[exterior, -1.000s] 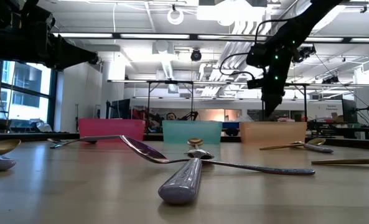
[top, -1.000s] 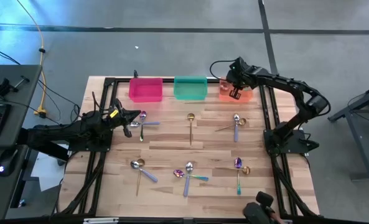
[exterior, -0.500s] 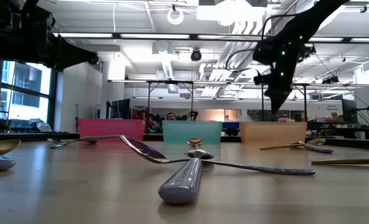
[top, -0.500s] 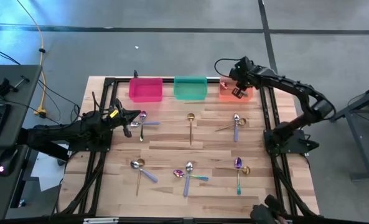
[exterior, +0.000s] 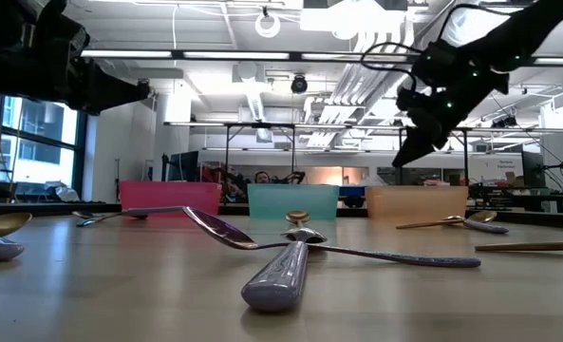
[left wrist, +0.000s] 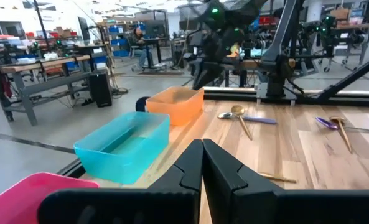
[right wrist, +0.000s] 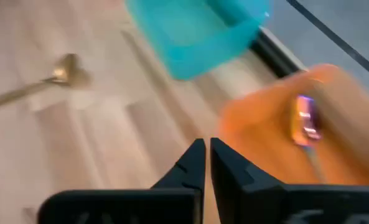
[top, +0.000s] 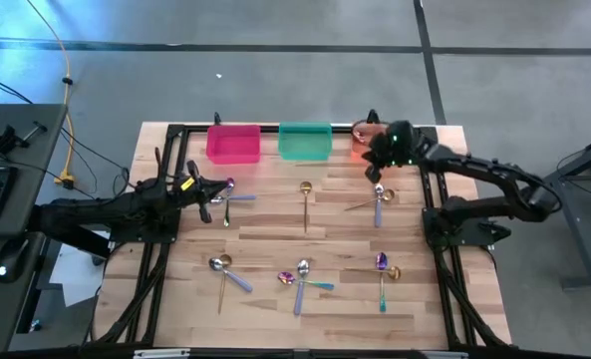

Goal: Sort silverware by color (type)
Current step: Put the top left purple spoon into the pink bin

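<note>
While looking straight down on the worktop, found the right end effector raised just in front of the orange bin at the far right corner. Saw its fingers pressed together in the right wrist view, with nothing between them. Noted one iridescent spoon lying inside that orange bin. Placed the teal bin at the middle of the far edge and the pink bin toward the far left.

Found the left end effector raised over the far left part of the worktop, just beside a purple-bowled spoon. Saw its fingers closed too, gripping nothing.

Counted the rest of the silverware loose on the wood:
- single gold spoon in front of the teal bin
- silver-lavender spoon crossed with a gold one, in front of the orange bin and just under the right end effector
- gold and lavender pair near the left of the near edge
- crossed cluster at the middle of the near edge
- teal-handled spoon over a gold one toward the near right

Could not tell from table height which spoon touched which.
</note>
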